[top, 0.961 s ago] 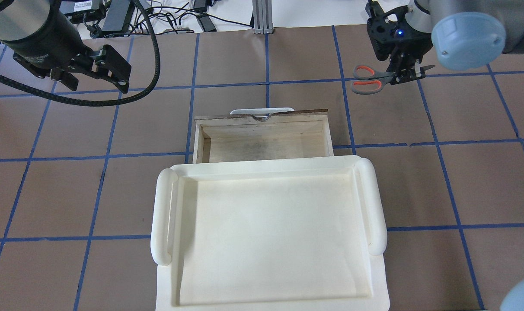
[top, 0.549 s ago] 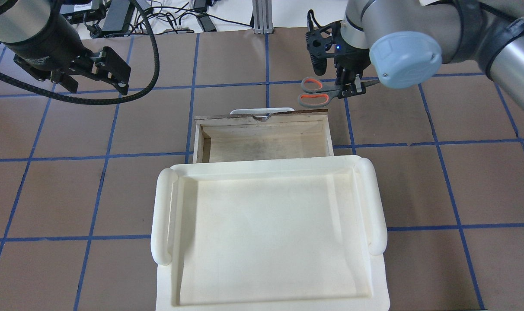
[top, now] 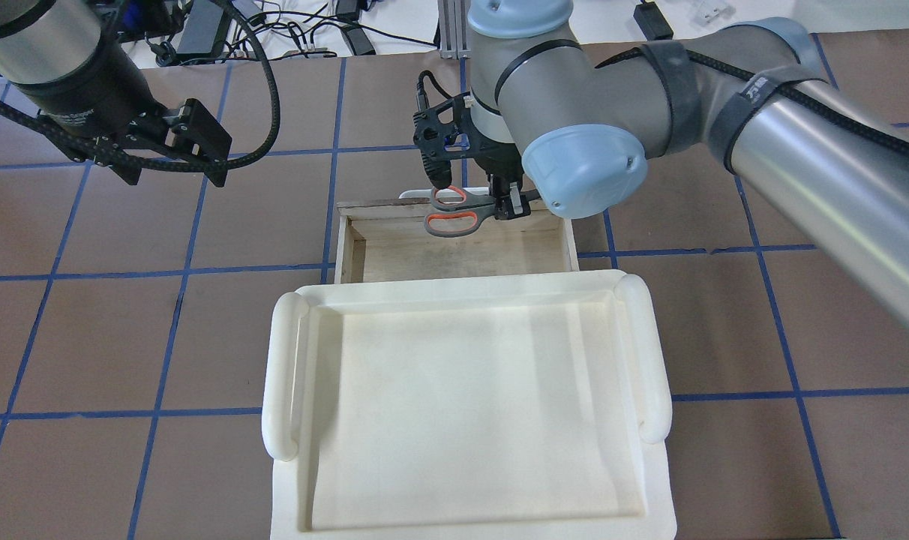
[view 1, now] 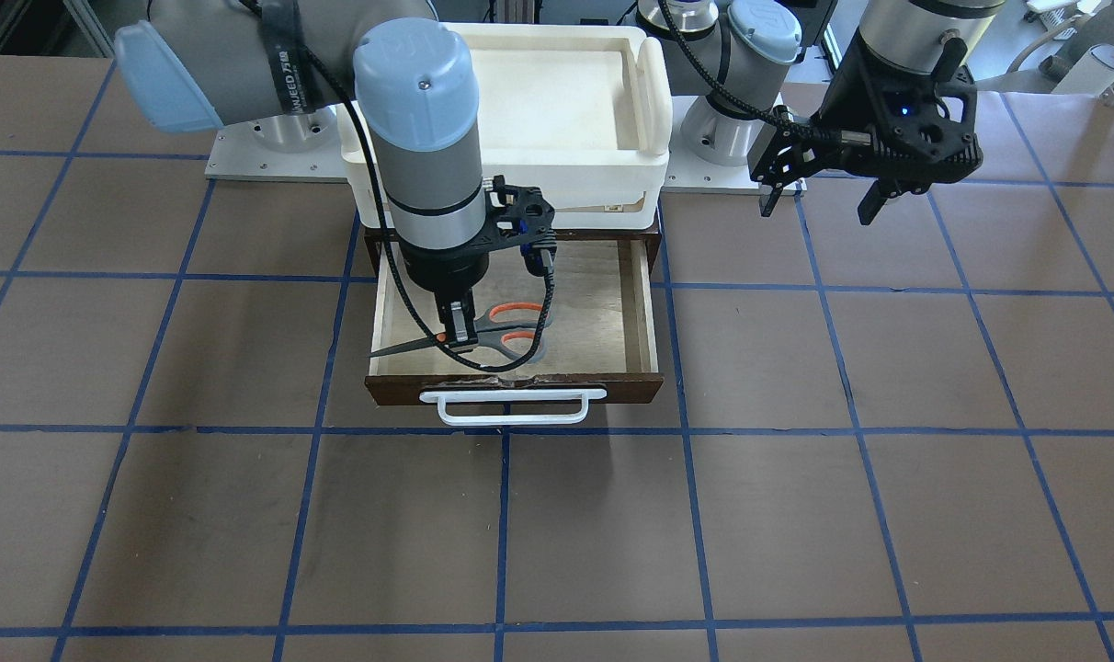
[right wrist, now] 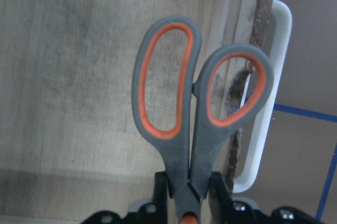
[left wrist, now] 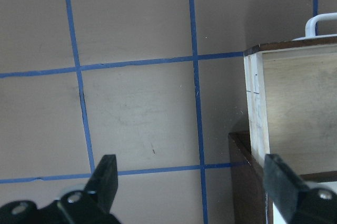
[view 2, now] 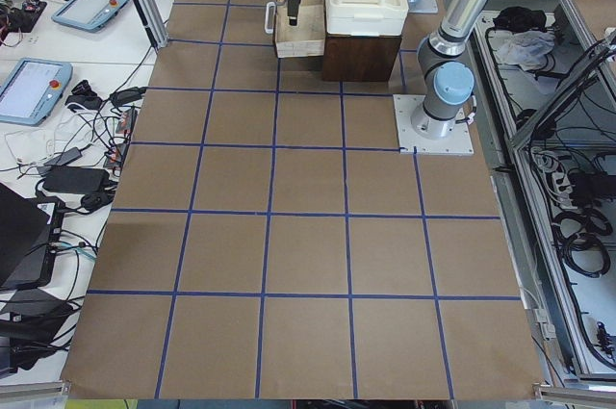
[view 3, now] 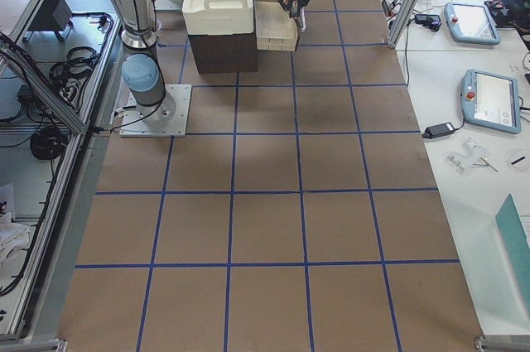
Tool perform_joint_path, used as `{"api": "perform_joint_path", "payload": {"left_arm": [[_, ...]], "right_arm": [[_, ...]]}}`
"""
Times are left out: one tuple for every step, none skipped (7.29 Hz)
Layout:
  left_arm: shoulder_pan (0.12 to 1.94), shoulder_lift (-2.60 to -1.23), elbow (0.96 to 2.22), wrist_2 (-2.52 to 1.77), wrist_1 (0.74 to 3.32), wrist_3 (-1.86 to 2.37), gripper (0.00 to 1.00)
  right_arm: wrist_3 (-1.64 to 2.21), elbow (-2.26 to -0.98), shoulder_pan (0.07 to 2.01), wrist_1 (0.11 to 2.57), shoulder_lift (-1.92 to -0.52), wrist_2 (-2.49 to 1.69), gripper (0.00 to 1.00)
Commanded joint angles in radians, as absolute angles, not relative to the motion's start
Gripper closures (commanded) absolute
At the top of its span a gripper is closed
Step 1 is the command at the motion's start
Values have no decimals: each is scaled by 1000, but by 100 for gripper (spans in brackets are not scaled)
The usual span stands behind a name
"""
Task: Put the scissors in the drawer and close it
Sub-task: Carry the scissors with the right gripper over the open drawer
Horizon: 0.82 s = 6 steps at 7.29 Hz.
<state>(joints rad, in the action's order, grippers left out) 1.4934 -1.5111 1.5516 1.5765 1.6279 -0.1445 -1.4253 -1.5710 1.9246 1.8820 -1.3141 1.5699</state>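
The scissors [top: 478,218], grey with orange-lined loops, hang level in my right gripper [top: 508,206], which is shut on them near the pivot. They are over the open drawer [top: 394,259], close to its dark front panel, loops toward the middle. In the front-facing view the scissors [view 1: 494,341] sit just above the pale drawer floor [view 1: 594,313], under the right gripper [view 1: 460,336]. The right wrist view shows the loops [right wrist: 181,145] over the plywood and the white bar handle [right wrist: 263,129]. My left gripper [top: 199,146] is open and empty, in the air left of the drawer [left wrist: 300,108].
A white foam tray [top: 282,375] sits on top of the dark cabinet that the drawer slides out of. Brown table paper with blue grid lines surrounds it. Cables and power bricks [top: 199,30] lie beyond the far table edge.
My right arm has carried the scissors leftward from the far right of the table to over the drawer's front. The left gripper has barely moved.
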Motion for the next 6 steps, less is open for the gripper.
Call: {"api": "perform_joint_path", "payload": {"left_arm": [[1493,-1511,1531,1577,1675,-149,0],[1490,-1490,1529,1580,1739,-156,0],[1473,-1480,1529,1598,1767,-156,0],[1470,-1494,1529,1611,1766,-158,0],[1467,-1490,1529,1611,1766,-160,0],[1466,-1491,1529,1605,1767,-158,0]], "right_arm": [[-1397,-1574,1974,1853,-1313,1568,100],[-1397,-1591,1985,1855,-1309,1565,100],[-1396,-1620,1985,1856,-1307,1539,100],[-1396,-1637,1985,1856,-1307,1534,100],[-1397,-1644,1985,1858,-1302,1534,100],[-1396,-1643,1985,1867,-1296,1532,92]]}}
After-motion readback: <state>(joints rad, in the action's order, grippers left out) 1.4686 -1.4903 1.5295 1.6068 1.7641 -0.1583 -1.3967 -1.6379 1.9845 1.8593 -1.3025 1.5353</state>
